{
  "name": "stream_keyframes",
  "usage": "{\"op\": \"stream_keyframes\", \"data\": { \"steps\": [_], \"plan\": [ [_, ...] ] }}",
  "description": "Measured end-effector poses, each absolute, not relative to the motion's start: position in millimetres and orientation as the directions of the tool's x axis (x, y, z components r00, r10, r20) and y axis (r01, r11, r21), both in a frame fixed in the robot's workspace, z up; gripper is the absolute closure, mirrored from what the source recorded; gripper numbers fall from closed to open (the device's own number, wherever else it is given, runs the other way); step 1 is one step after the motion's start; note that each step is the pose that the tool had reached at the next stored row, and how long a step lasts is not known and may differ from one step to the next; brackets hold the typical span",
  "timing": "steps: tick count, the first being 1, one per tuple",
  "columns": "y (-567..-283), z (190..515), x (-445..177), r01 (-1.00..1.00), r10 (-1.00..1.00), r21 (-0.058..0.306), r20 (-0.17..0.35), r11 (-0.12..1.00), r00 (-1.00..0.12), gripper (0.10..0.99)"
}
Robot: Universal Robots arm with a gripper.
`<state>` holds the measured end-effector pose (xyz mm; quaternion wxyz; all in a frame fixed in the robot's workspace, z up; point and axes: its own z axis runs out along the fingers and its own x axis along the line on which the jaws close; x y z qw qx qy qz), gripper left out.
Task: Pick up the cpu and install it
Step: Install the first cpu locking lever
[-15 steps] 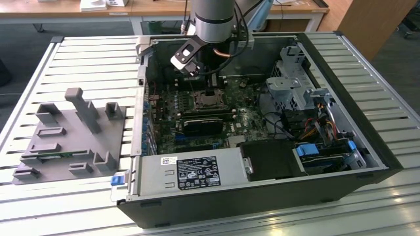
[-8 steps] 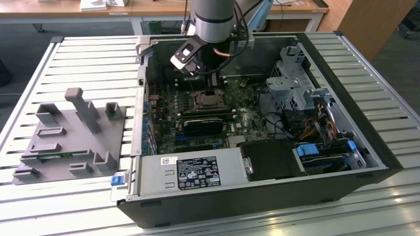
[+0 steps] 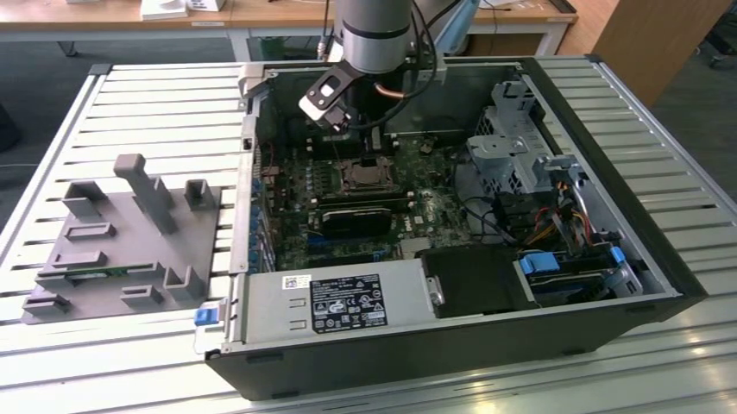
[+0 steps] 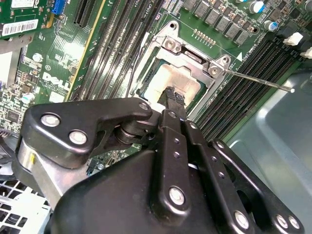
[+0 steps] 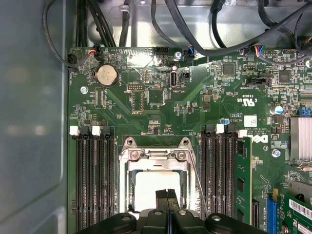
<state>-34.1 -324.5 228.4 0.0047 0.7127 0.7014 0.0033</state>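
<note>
Computer case (image 3: 461, 349) lies on its side on the slatted worktop (image 3: 138, 103), open face up. It runs from the near edge almost to the far edge, so the arm can come straight down onto the motherboard (image 5: 161, 102). A grey fixture block (image 3: 116, 250) sits near the worktop's near corner on the exterior view's left, well apart from the case. The power supply box (image 3: 334, 302) fills about half of the case's near side.

The cpu (image 5: 146, 187) is not in the air. In both wrist views I see it as a pale, shiny square lying flat in the socket frame (image 5: 156, 155), between the two banks of memory slots (image 5: 92, 180). In the exterior view the cpu (image 3: 368, 178) sits mid-board, just beyond a black block (image 3: 362, 216). It looks level and square to the frame, which I read as seated, or close to it.

A thin wire lever (image 5: 197, 185) angles up past the frame's side. My guess is it is unlatched, leaving the socket free for the chip.

The gripper (image 5: 167, 194) hangs directly over the chip, its long axis pointing down at the chip's middle. The fingers are brought together with no gap I can make out, and nothing is pinched between them. In the second wrist view the gripper (image 4: 174, 95) has its tips at the cpu's top face. I cannot tell whether they press on it or hover just above. Closed tips over the centre would suit a light push rather than a grasp
</note>
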Motion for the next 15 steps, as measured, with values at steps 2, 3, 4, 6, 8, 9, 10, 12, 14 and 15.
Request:
{"op": "stream_keyframes", "data": {
  "steps": [2,3,4,6,8,9,10,12,14,15],
  "plan": [
    [-324.5,228.8,-34.1,1.000,1.000,0.011,-0.002,-0.016,0.016,0.980],
    [-324.4,229.0,-34.0,1.000,1.000,0.011,-0.002,-0.016,0.016,0.980],
    [-324.5,229.2,-34.1,1.000,1.000,0.011,-0.002,-0.016,0.016,0.980],
    [-324.5,229.6,-34.1,1.000,1.000,0.011,-0.002,-0.016,0.016,0.980],
    [-324.5,230.3,-34.1,1.000,1.000,0.011,-0.002,-0.016,0.016,0.980],
    [-324.5,230.5,-34.1,1.000,1.000,0.011,-0.002,-0.016,0.016,0.980],
    [-324.4,230.7,-34.1,1.000,1.000,0.011,-0.002,-0.016,0.016,0.980],
    [-324.5,231.4,-34.1,1.000,1.000,0.011,-0.002,-0.016,0.016,0.980],
    [-324.5,232.3,-34.1,1.000,1.000,0.011,-0.002,-0.016,0.016,0.980],
    [-324.5,232.8,-34.1,1.000,1.000,0.011,-0.002,-0.016,0.016,0.980]
  ]
}}
